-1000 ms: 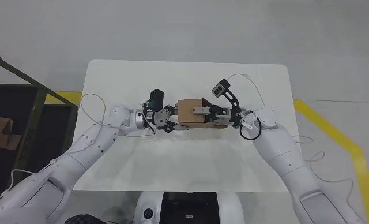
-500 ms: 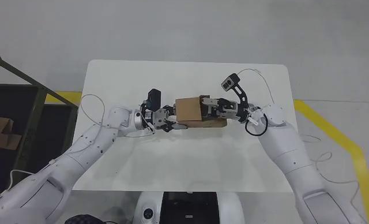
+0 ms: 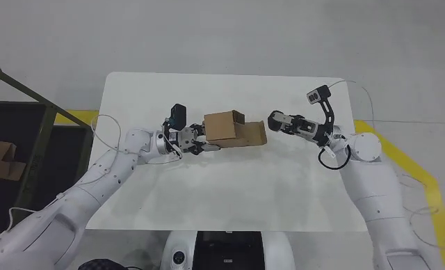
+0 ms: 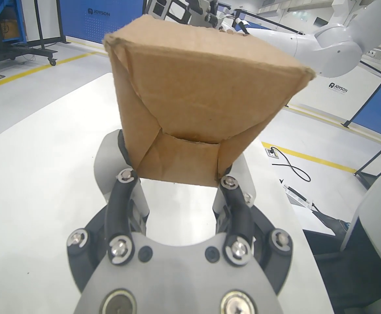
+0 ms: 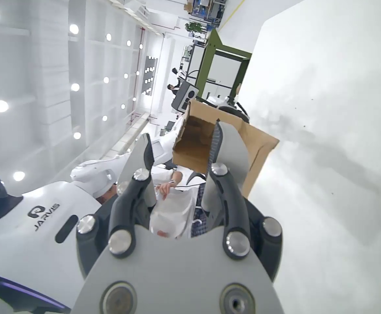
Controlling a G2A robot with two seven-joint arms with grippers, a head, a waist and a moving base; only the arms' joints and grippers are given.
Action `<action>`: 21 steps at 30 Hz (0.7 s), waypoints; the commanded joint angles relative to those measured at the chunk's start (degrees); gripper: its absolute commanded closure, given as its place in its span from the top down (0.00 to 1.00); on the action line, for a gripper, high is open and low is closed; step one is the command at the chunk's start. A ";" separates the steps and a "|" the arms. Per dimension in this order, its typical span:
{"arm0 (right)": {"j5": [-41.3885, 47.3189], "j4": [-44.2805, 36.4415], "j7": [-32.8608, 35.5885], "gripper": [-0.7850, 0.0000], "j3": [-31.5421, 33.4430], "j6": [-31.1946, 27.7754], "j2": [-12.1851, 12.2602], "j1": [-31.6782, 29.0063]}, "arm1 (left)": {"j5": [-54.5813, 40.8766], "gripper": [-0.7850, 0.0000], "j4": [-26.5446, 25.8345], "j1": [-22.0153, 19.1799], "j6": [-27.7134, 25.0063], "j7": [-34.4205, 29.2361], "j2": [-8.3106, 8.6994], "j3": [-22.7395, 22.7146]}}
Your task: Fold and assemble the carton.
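The white table (image 3: pixel 229 193) fills the middle of the top view. The brown carton (image 3: pixel 233 129) sits near the middle of it, a bit toward the top, with its open end facing right. The left gripper (image 3: pixel 198 139) is squeezed tight on the carton's left end. The right gripper (image 3: pixel 274 120) is just right of the carton, not touching it, with its fingers spread apart
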 commanded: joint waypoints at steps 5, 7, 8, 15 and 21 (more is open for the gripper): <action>-10.58 -11.84 -0.26 0.00 0.68 -0.24 1.24 -6.95 | 0.44 0.61 0.41 -0.05 0.00 -0.31 -0.41 -0.53; -12.10 -14.11 -1.11 0.00 0.07 0.50 1.34 -8.21 | 0.65 0.64 0.31 -0.02 0.00 -0.42 -0.58 -0.67; -12.74 -14.85 -1.54 0.00 -0.28 0.89 1.36 -8.46 | 0.74 0.64 0.29 0.04 0.00 -0.44 -0.65 -0.74; -15.07 -15.12 -6.20 0.00 -3.54 3.16 0.98 -6.47 | 1.61 0.59 -0.65 0.79 0.00 -0.86 -1.04 -1.01; -15.61 -14.29 -8.13 0.00 -6.15 3.85 0.60 -3.81 | 2.51 0.56 -1.91 1.48 0.00 -0.89 -1.01 -1.43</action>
